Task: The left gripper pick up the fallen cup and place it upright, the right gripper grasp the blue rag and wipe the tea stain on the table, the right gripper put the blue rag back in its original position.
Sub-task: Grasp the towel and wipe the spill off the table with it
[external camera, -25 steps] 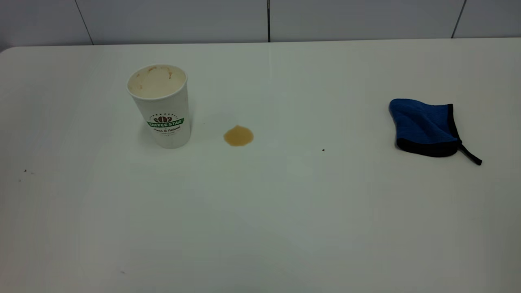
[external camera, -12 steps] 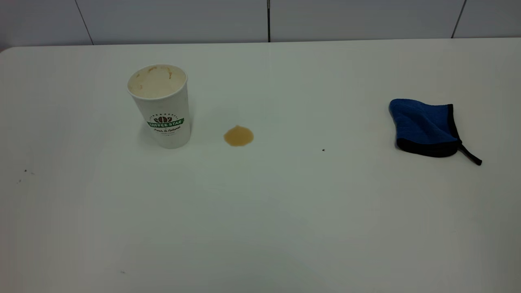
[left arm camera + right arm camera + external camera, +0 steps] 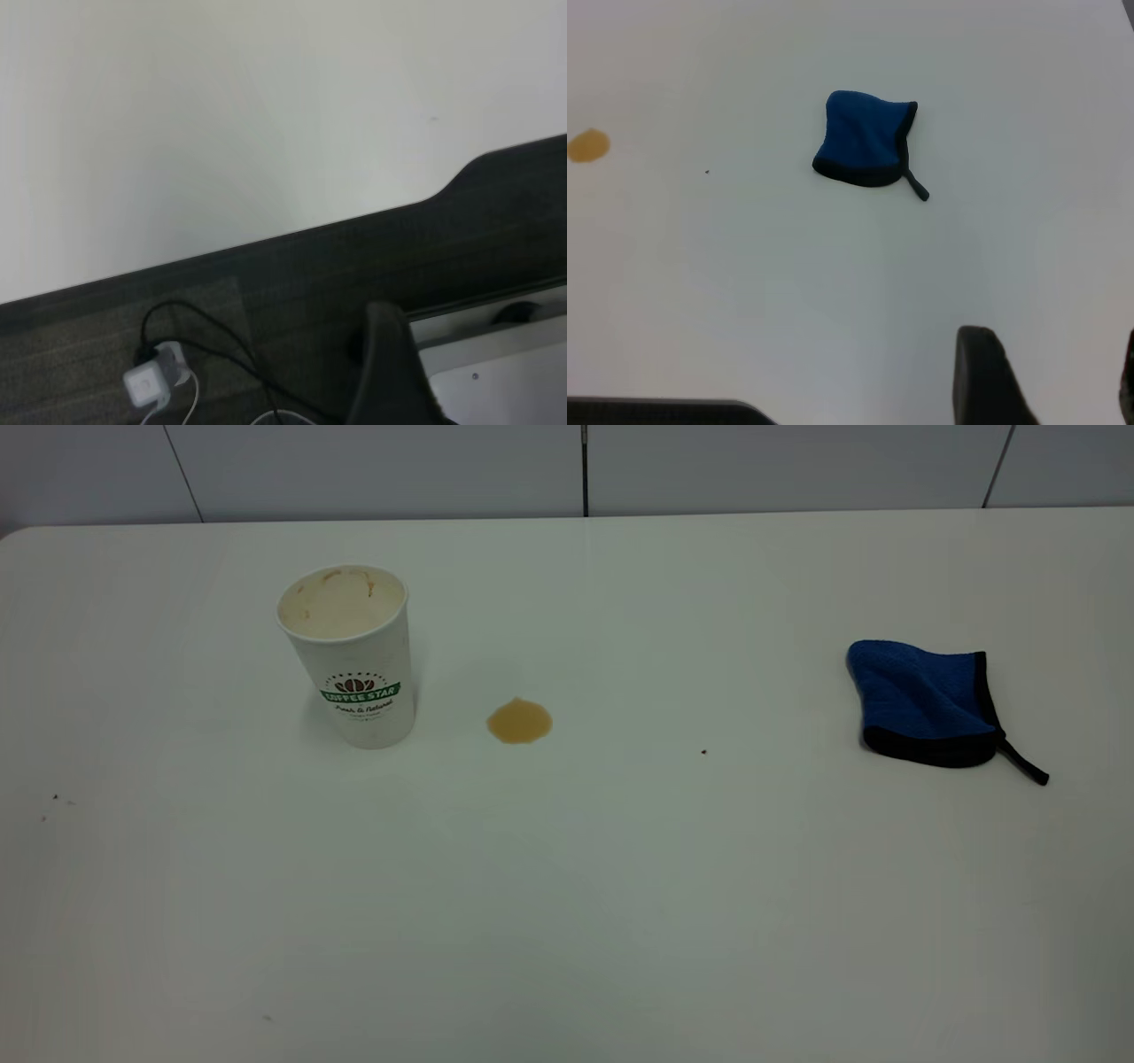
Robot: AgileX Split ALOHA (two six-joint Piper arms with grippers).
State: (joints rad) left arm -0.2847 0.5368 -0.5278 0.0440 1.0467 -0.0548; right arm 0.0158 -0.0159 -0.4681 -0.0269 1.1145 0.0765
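Observation:
The cup (image 3: 352,657) stands upright on the table (image 3: 567,886) at the left, its tan-smeared inside showing. The tea stain (image 3: 519,721) lies just right of it and also shows in the right wrist view (image 3: 587,146). The blue rag (image 3: 923,702) lies flat at the far right, its strap pointing right. No gripper shows in the exterior view. In the right wrist view my right gripper (image 3: 1052,336) hangs open and empty above bare table, well short of the rag (image 3: 862,139). One dark finger (image 3: 386,354) of my left gripper hangs off the table's edge.
A tiny dark speck (image 3: 703,752) lies between stain and rag. The left wrist view shows the table's edge (image 3: 292,232), dark floor, a white plug with cables (image 3: 152,381) and a white panel (image 3: 496,372). A grey tiled wall (image 3: 567,469) runs behind the table.

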